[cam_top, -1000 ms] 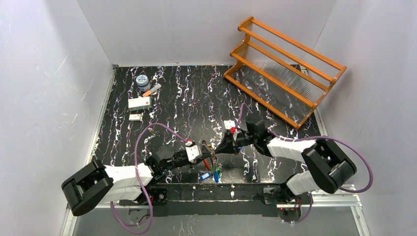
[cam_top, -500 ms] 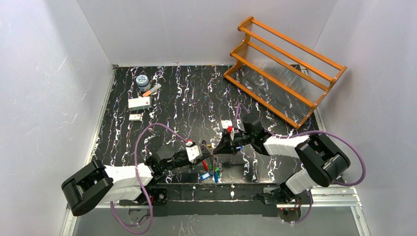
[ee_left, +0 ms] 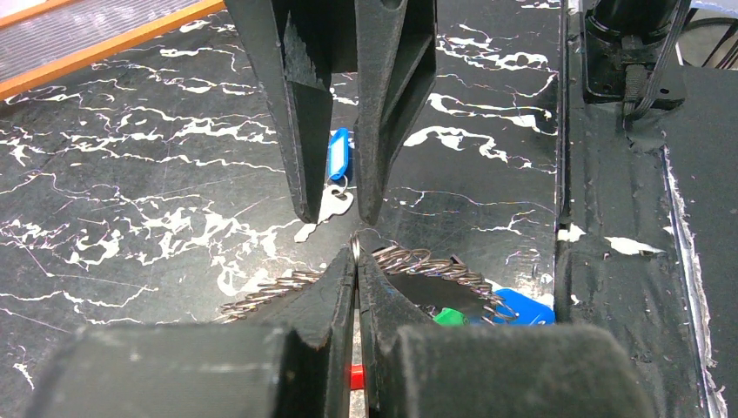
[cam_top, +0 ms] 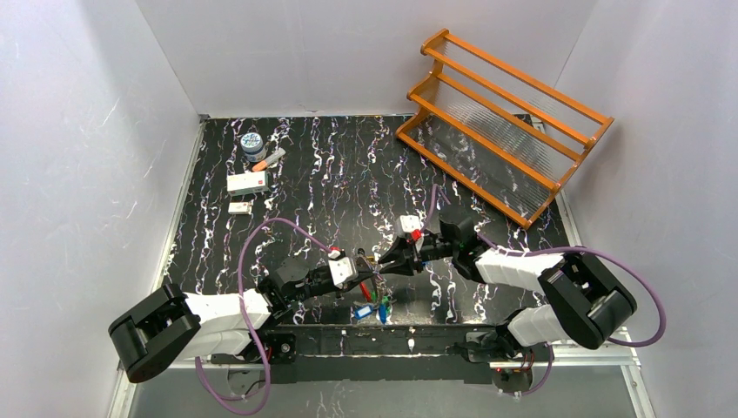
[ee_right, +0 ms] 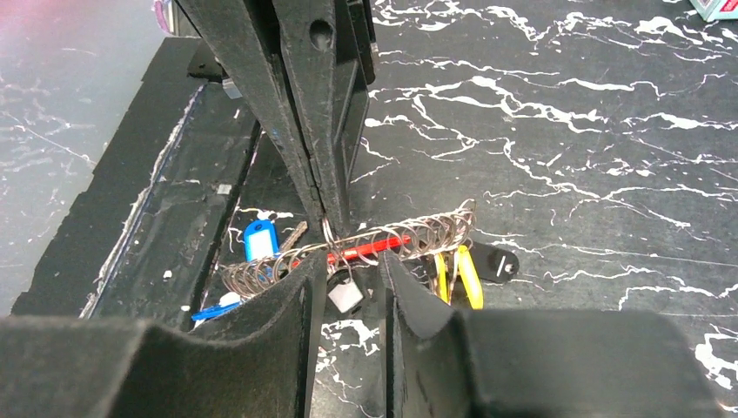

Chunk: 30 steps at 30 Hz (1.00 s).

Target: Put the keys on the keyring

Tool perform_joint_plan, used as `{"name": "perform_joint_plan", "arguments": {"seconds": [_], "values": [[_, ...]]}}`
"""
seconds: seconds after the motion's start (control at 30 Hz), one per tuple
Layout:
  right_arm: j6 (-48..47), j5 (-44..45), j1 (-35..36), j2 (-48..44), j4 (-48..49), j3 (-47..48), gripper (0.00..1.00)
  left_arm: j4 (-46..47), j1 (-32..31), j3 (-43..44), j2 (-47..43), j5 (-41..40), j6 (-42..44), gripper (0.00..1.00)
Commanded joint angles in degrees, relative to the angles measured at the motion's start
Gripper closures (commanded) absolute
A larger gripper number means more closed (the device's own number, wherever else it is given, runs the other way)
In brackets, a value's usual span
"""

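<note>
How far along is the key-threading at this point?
Done: the left tool is pinched shut on the keyring wire. In hand: the right tool faces it with nothing between its open fingers; a blue-tagged key lies on the table beyond them. Left: that key looks not yet on the wire.

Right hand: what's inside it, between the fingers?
Nothing sits between the fingers of the right hand.
</note>
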Motion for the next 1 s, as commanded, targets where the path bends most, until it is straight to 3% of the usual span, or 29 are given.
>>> {"name": "perform_joint_plan", "arguments": {"seconds": [0.0,0.5,0.87,0.9,0.97], "values": [[1.45,-2.87,0.17,0.52,6.54,-0.65,0.64,3.06,-0.38,0.4,-1.37,1.02,0.37,1.0],[2.81,-4.34,1.05,4.39,8.96,1.04,0.75,3.09,-0.4,0.38,-1.51,0.81,0.13,1.0],[4.16,-4.76,1.47,4.58,11.33,0.55,0.76,3.06,-0.36,0.38,-1.36,0.76,-0.05,1.0],[4.15,-4.69,1.48,4.65,11.33,0.55,0.78,3.03,-0.36,0.4,-1.28,0.81,-0.04,1.0],[4.03,-4.52,1.45,4.62,10.84,0.57,0.93,3.1,-0.37,0.4,-1.24,0.69,-0.13,1.0]]}}
